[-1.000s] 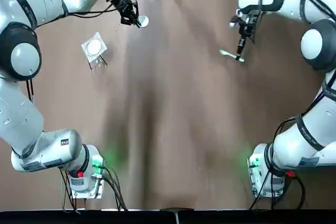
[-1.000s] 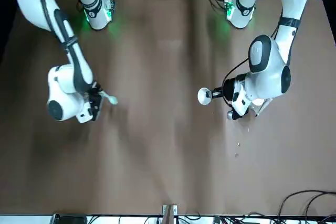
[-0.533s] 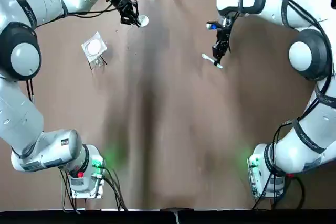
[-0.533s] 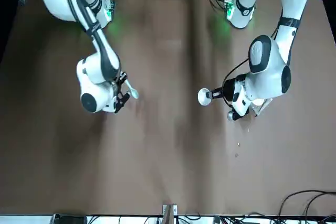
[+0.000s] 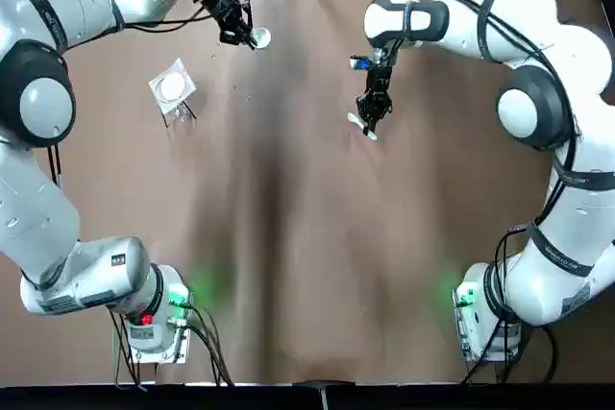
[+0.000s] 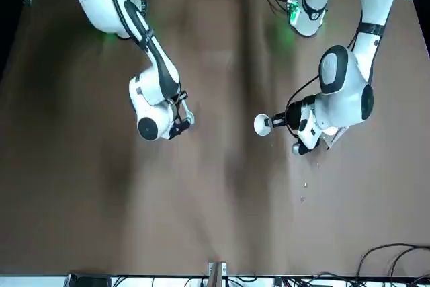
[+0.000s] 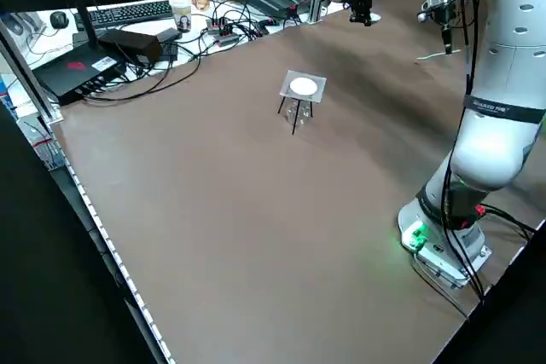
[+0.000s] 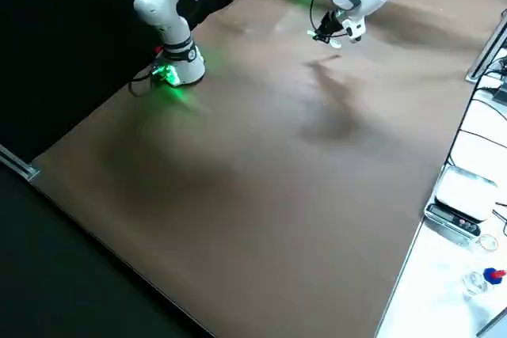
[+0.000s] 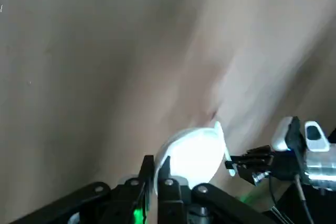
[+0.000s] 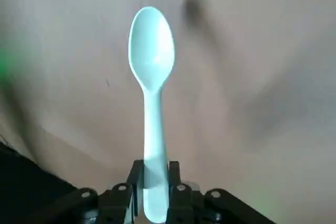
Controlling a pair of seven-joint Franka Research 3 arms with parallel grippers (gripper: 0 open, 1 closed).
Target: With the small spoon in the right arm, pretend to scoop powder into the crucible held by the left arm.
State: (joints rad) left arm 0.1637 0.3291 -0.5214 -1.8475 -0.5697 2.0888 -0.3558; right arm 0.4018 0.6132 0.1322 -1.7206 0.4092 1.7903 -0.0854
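A small white crucible (image 5: 260,38) hangs above the table's far left part, with my left gripper (image 5: 243,34) shut on its rim. The left wrist view shows the crucible (image 9: 195,150) clamped between the fingers (image 9: 167,174). My right gripper (image 5: 370,110) is shut on the handle of a small white spoon (image 5: 361,125), over the far middle of the table. In the right wrist view the spoon (image 10: 152,72) points straight out from the gripper (image 10: 155,174), bowl outward. From the front, the spoon (image 6: 189,120) and the crucible (image 6: 261,124) stand apart at about the same depth.
A small wire stand with a white disc on a square plate (image 5: 173,88) sits on the brown table left of centre, near the crucible. Cables and equipment (image 7: 213,31) line the table's far edge. The arm bases (image 5: 154,319) stand at the near edge.
My right arm has carried the spoon leftward across the far part of the table, closing on the crucible. The left arm and the crucible have not moved.
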